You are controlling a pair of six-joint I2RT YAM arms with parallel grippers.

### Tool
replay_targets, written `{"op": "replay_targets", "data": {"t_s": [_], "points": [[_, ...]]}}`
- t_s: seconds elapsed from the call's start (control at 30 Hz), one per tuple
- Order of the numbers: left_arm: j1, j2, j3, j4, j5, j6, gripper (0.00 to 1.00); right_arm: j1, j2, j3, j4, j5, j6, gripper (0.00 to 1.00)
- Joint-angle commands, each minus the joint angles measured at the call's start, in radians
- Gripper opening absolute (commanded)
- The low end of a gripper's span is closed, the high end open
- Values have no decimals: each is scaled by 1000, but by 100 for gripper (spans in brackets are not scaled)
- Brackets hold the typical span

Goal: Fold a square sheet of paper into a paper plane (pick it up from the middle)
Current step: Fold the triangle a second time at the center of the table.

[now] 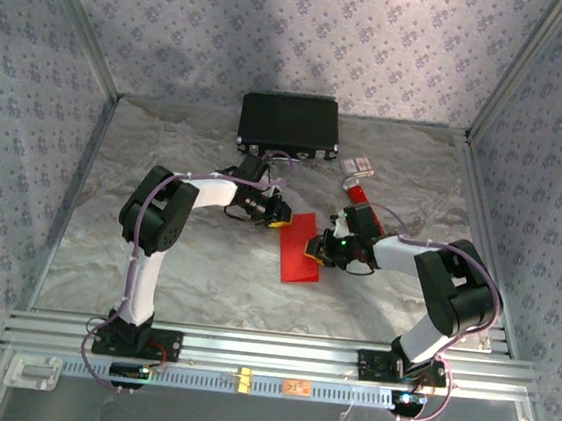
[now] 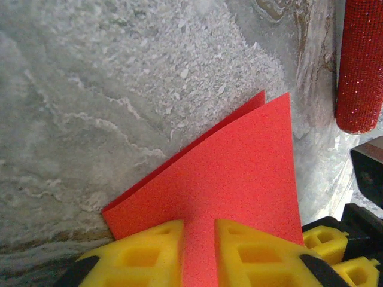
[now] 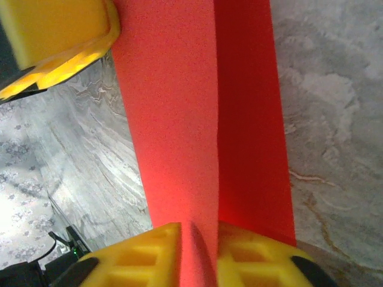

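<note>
The counter (image 1: 194, 272) was a grey, marble-veined surface, boxed in by walls (image 1: 280, 29) of pale flowered paper and aluminium rails. At its middle was the folded red sheet (image 1: 299, 258) — the left tool (image 2: 199, 233) slightly open at its far end, the right tool (image 3: 192, 233) clamped on its right edge, layers between yellow fingers (image 3: 149, 257). A black case (image 1: 288, 123) sat by the back wall.

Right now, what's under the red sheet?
Grey marbled table shows around the folded red sheet; its lower layer peeks out at one edge. The spot directly beneath is covered.
</note>
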Motion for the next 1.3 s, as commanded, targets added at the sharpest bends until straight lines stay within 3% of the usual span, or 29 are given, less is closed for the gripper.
{"op": "replay_targets", "data": {"t_s": [0.0,0.2,0.53,0.83,1.27], "points": [[-9,-18,13,-81,-12,17,26,-7,17,18,15,-12,-5,13],[-5,-143,13,-108,-75,28,46,6,-16,-17,84,60,101,9],[-5,-438,-232,101,-188,-52,50,113,-68,-32,167,240,314,9],[-2,-608,-454,214,-211,-58,50,101,-52,19,86,143,172,22],[-24,-739,-639,418,-249,-88,50,39,19,62,49,47,90,23]]}}
